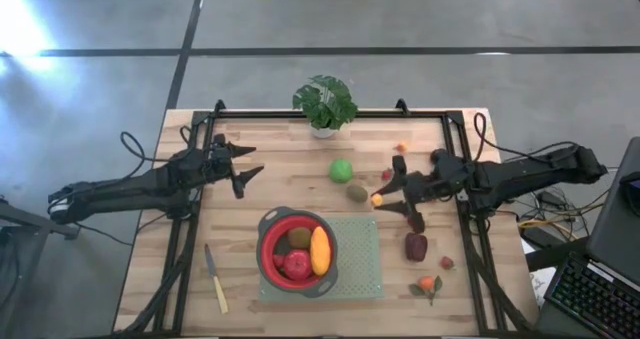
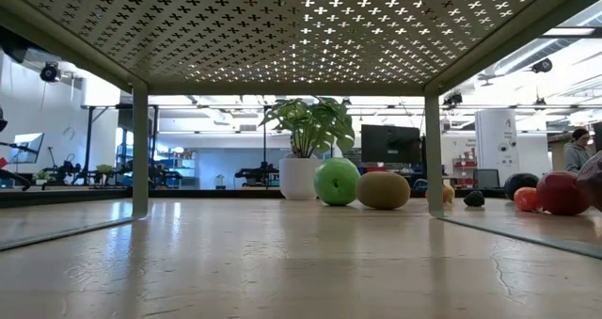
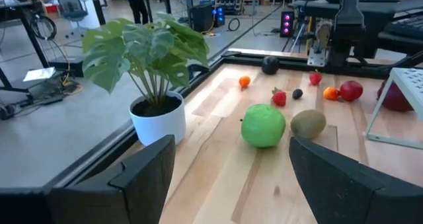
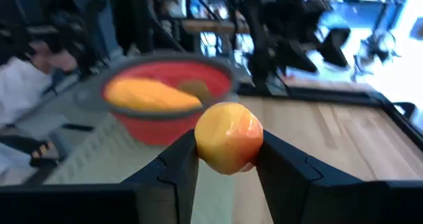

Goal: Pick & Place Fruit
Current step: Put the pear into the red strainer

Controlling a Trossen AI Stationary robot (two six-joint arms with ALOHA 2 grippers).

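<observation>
One small orange fruit [image 4: 228,137] sits clenched between the right tool's [image 1: 381,200] fingers, near the red bowl [image 1: 270,241].

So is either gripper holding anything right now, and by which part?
The right gripper is shut on a small yellow-orange fruit, pinched at its two opposite sides. The left gripper is open and holds nothing.

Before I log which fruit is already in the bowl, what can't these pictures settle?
- Bowl contents: high view shows an orange piece, a red fruit and something brown, too small to identify.
- Right wrist view: the held fruit and right gripper block part of the bowl.
- Low view: the bowl is out of view.
- Left gripper: open, idle.
</observation>
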